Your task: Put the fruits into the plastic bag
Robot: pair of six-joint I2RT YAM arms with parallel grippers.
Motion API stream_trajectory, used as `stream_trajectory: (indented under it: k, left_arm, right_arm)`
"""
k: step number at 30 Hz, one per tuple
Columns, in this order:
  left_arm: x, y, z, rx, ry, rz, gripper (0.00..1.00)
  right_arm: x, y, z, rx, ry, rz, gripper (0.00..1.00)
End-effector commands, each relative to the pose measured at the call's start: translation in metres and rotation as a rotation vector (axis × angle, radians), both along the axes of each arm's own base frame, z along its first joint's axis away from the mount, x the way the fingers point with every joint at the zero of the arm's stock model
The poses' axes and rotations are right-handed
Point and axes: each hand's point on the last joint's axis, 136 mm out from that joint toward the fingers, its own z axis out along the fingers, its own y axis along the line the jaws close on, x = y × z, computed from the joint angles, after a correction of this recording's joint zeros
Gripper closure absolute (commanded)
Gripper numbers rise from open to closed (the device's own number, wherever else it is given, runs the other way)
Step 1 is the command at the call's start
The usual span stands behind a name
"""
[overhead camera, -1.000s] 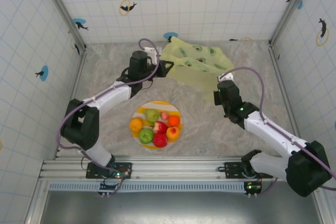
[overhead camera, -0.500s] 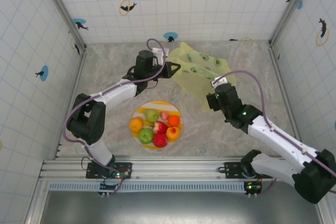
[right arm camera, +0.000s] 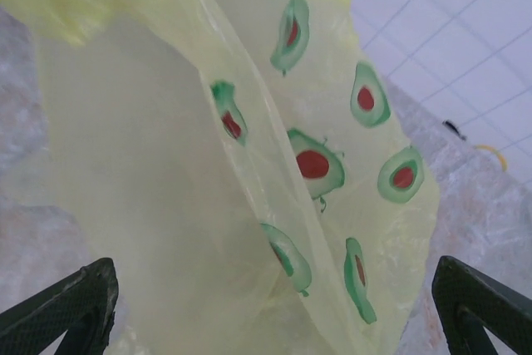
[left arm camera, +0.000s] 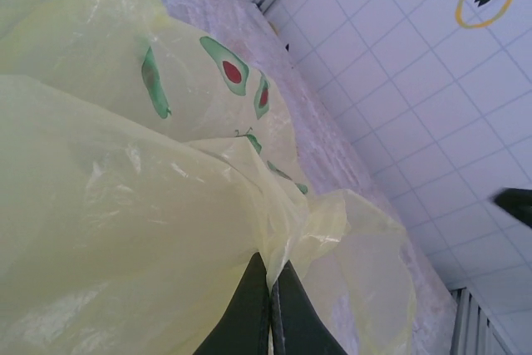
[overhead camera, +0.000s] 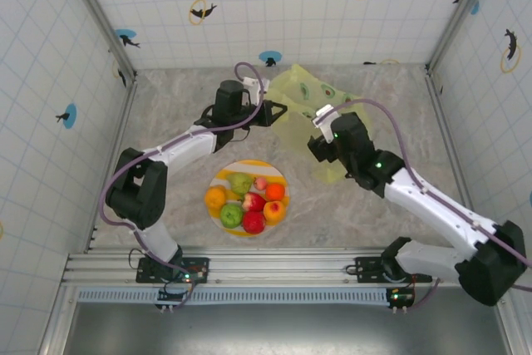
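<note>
Both left fingers [left arm camera: 249,313] tight on plastic bag [left arm camera: 125,205]

High overhead; both wrists near bag [overhead camera: 301,97]

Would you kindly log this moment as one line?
left fingers shut on yellow-green plastic bag; right fingers open; round toy fruits on yellow-striped plate

Plastic bag [right arm camera: 166,164]: thin crinkly transl. film, glossy. Fruits [overhead camera: 241,182]: smooth. Table [overhead camera: 166,110]: marbled, matt surf.
</note>
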Motion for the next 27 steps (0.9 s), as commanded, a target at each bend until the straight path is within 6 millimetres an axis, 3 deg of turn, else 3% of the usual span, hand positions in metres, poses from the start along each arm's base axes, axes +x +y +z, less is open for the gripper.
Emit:
stream_trajectory:
  k: [1,5,10,12,14,17,22,23,25,27]
  left_arm:
    - [-0.01,0.002,0.017,-0.017,-0.038,-0.039,1.0]
    - [-0.013,0.001,0.016,-0.017,-0.034,-0.052,1.0]
    - [-0.013,0.001,0.016,-0.018,-0.034,-0.051,1.0]
    - [-0.014,0.001,0.015,-0.018,-0.033,-0.052,1.0]
    - [-0.014,0.002,0.014,-0.016,-0.031,-0.052,1.0]
    - [-0.012,0.003,0.01,-0.008,-0.023,-0.034,1.0]
    - [-0.003,0.007,0.01,-0.006,-0.024,0.027,1.0]
    - [-0.001,0.008,0.01,-0.008,-0.023,0.036,0.98]
    - [0.001,0.008,0.017,-0.019,-0.04,0.048,0.81]
    - [0.002,0.011,0.028,-0.031,-0.066,0.066,0.56]
  right_arm:
    - [0.026,0.006,0.009,0.023,-0.052,0.066,0.0]
    - [0.041,0.012,-0.003,0.032,-0.047,0.13,0.0]
    - [0.048,0.021,-0.039,0.059,0.032,0.198,0.09]
    - [0.055,0.02,-0.048,0.054,0.029,0.184,0.2]
    - [0.067,0.02,-0.043,0.069,-0.017,0.155,0.33]
    - [0.076,0.019,-0.031,0.105,-0.075,0.111,0.6]
    - [0.074,0.007,-0.016,0.164,-0.029,-0.028,0.9]
    - [0.066,0.004,-0.022,0.167,0.028,-0.052,0.93]
    - [0.054,0.005,-0.022,0.216,0.085,-0.072,0.95]
    - [0.042,0.005,-0.024,0.273,0.15,-0.093,0.97]
